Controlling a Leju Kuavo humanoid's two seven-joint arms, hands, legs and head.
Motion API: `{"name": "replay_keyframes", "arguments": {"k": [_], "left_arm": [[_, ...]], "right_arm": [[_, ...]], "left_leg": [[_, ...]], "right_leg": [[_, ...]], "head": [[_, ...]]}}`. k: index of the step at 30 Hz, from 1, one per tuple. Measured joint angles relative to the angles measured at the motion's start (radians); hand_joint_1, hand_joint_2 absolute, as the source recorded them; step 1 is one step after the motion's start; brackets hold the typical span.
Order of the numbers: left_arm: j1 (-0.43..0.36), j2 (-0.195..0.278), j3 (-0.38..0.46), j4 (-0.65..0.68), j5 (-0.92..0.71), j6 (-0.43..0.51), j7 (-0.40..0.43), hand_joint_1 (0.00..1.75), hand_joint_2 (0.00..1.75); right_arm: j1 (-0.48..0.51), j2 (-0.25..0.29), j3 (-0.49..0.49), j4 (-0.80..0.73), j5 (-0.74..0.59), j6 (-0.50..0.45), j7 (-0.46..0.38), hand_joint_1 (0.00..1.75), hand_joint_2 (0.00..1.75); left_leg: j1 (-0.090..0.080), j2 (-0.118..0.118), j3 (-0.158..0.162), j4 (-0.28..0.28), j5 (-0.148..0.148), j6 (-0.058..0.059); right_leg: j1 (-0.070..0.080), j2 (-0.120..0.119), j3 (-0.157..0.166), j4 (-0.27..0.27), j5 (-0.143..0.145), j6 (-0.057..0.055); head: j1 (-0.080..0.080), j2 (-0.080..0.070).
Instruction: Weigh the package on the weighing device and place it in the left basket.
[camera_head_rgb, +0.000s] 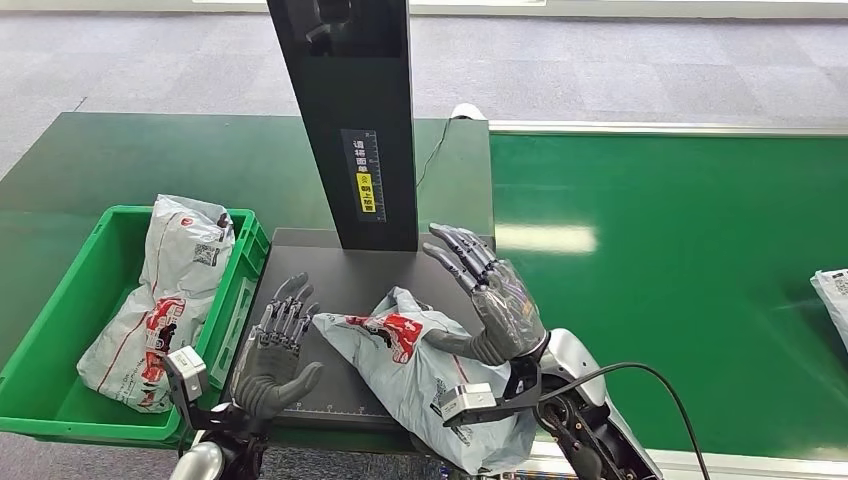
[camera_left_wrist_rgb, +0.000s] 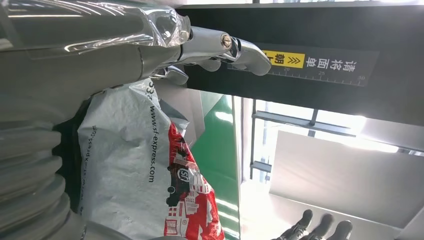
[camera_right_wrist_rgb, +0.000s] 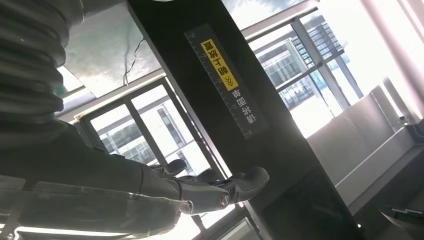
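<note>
**So, the package sits on the scale between two open hands**

Basically the package (camera_head_rgb: 420, 375), a grey mailer with red print, lies flat on the black scale (camera_head_rgb: 340, 290), near its front edge, right between the two hands. The left hand (camera_head_rgb: 275, 350) is just beside the package's left tip, fingers spread and pointing up toward the post (camera_head_rgb: 350, 120), holding nothing. The right hand (camera_head_rgb: 490, 295) is on the other side, palm turned in toward the package, fingers fanned apart. Its thumb looks like it rests on the top of the bag, but I can't tell if it's really touching or just above it.

The near end of the package is partly covered by the right wrist and its camera block, and it hangs past the front of the scale, so its full outline is hard to make out. The print on it is too small to read from the head view.

The left wrist view gives the package (camera_left_wrist_rgb: 150, 170) close up just beyond the left hand (camera_left_wrist_rgb: 125, 50), with lettering down its side, plus the dark fingertips of the other hand at the far edge. The right wrist view looks up the post (camera_right_wrist_rgb: 240, 125) with its yellow label, past the right hand (camera_right_wrist_rgb: 165, 192).

Left of the left hand is the green basket (camera_head_rgb: 60, 310) with a second mailer (camera_head_rgb: 170, 300) already in it. Far out past the right hand, on the green belt (camera_head_rgb: 680, 280), another mailer (camera_head_rgb: 832, 300) is cut off by the frame.
</note>
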Motion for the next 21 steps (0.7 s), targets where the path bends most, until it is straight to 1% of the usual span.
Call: {"name": "replay_keyframes", "arguments": {"k": [3, 6, 9, 12, 13, 15, 17, 19, 21], "left_arm": [[0.001, 0.002, -0.001, 0.0, 0.001, 0.0, 0.0, 0.0, 1.75], [0.003, 0.004, -0.001, 0.0, 0.003, 0.001, 0.0, 0.0, 1.75], [0.003, 0.004, -0.001, 0.0, 0.003, 0.002, 0.0, 0.0, 1.75], [0.01, 0.007, -0.002, 0.0, -0.005, 0.006, -0.007, 0.0, 1.75], [0.013, 0.008, -0.002, -0.001, -0.024, 0.022, -0.013, 0.0, 1.75], [0.021, 0.008, -0.005, -0.011, -0.099, 0.082, -0.021, 0.0, 1.75], [0.03, 0.008, -0.008, -0.029, -0.165, 0.126, -0.021, 0.0, 1.75], [0.037, 0.007, -0.01, -0.042, -0.18, 0.132, -0.018, 0.0, 1.75], [0.041, 0.006, -0.011, -0.049, -0.182, 0.133, -0.016, 0.0, 1.75]], "right_arm": [[0.005, 0.0, -0.006, -0.001, 0.001, -0.002, 0.039, 0.0, 1.75], [0.007, -0.003, -0.013, 0.0, 0.009, 0.034, 0.093, 0.0, 1.75], [0.007, -0.004, -0.014, 0.001, 0.015, 0.048, 0.106, 0.0, 1.75], [0.007, -0.007, -0.017, 0.025, 0.019, 0.147, 0.163, 0.0, 1.75], [0.007, -0.007, -0.021, 0.034, 0.004, 0.174, 0.176, 0.0, 1.75], [0.005, -0.002, -0.037, 0.04, -0.05, 0.16, 0.179, 0.0, 1.75], [-0.004, 0.003, -0.057, 0.044, -0.089, 0.169, 0.219, 0.0, 1.75], [-0.015, 0.005, -0.072, 0.052, -0.102, 0.199, 0.258, 0.0, 1.75], [-0.02, 0.007, -0.082, 0.063, -0.112, 0.214, 0.269, 0.0, 1.75]], "left_leg": [[0.0, 0.0, 0.0, 0.0, 0.0, 0.0], [0.0, 0.0, 0.0, 0.0, 0.0, 0.0], [0.0, 0.0, 0.0, 0.0, 0.0, 0.0], [0.0, 0.0, 0.0, 0.0, 0.0, 0.0], [0.0, 0.0, 0.0, 0.0, 0.0, 0.0], [0.0, 0.0, -0.001, 0.0, 0.0, 0.0], [0.0, 0.0, -0.001, 0.0, 0.0, 0.0], [0.0, 0.0, -0.001, 0.0, 0.0, 0.0], [0.0, -0.001, -0.001, 0.0, 0.0, 0.0]], "right_leg": [[0.0, 0.0, 0.0, 0.0, 0.0, 0.0], [0.0, 0.0, 0.0, 0.0, 0.0, 0.0], [0.0, 0.0, 0.0, 0.0, 0.0, 0.0], [0.0, 0.0, 0.0, 0.0, 0.0, 0.0], [0.0, 0.0, 0.0, 0.0, 0.0, 0.0], [0.0, 0.0, 0.0, 0.0, 0.0, 0.0], [0.0, 0.0, 0.0, 0.0, 0.0, 0.0], [0.0, 0.0, 0.0, 0.0, 0.0, 0.0], [0.0, 0.0, 0.0, 0.0, 0.0, 0.0]], "head": [[0.0, 0.0], [0.0, 0.0], [0.0, 0.0], [0.0, 0.0], [0.0, 0.0], [0.0, 0.0], [0.0, 0.0], [0.0, 0.0], [0.0, 0.0]]}}
